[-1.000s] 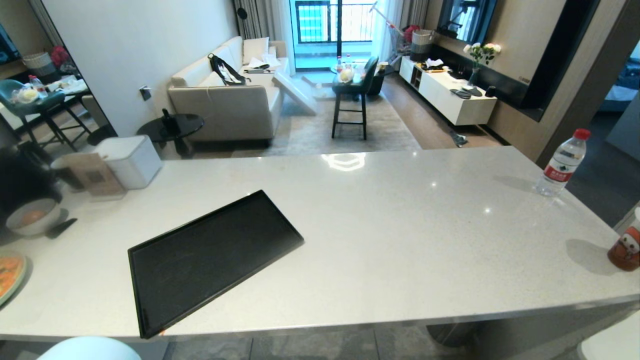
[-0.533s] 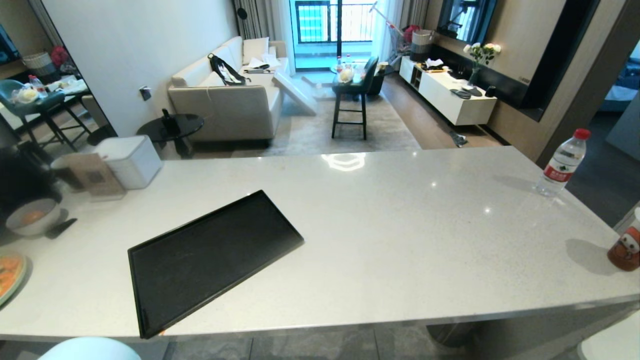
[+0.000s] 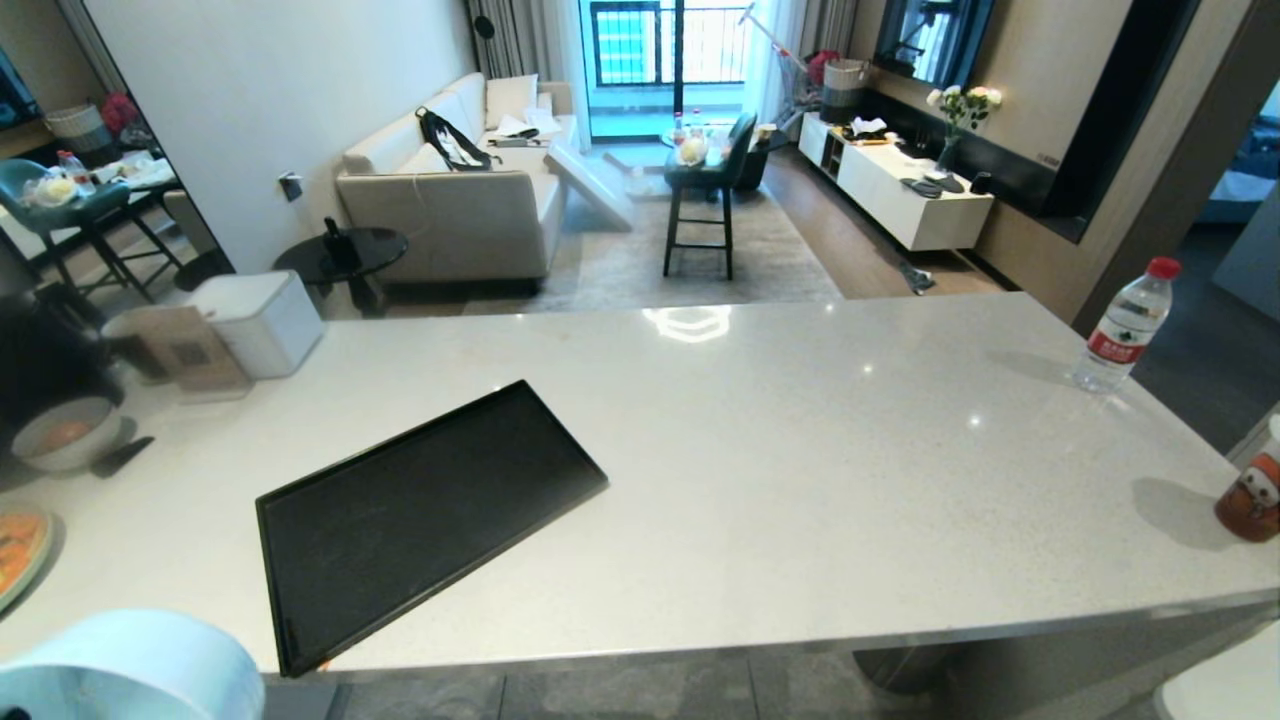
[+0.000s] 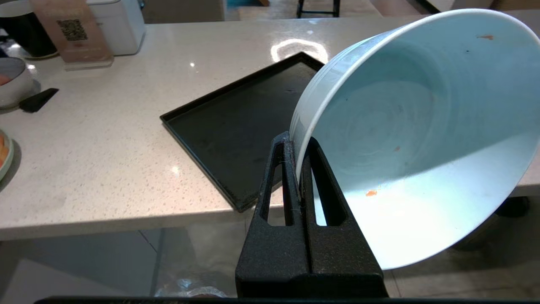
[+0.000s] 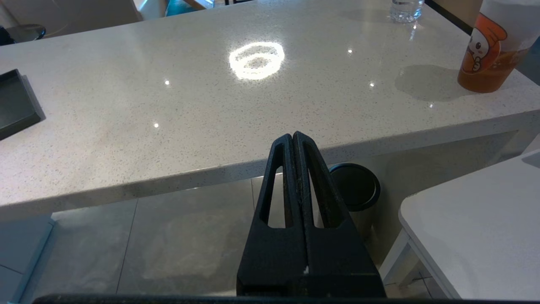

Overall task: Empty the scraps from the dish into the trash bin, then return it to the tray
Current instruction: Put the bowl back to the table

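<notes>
Left gripper (image 4: 298, 145) clamped on tilted dish (image 4: 422, 135) rim (nearly empty), near tray (image 3: 420, 520).

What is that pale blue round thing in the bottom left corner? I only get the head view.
Observer: It is the dish, tipped on its side. The left gripper is clamped on its rim.
Operator: Is there any food in it?
Observer: Hardly any. Only a few tiny orange specks cling to the inside.
Operator: And the other arm? I can't see it at all.
Observer: The right gripper is shut and holds nothing. It is in front of the counter, low by its near edge.
</notes>
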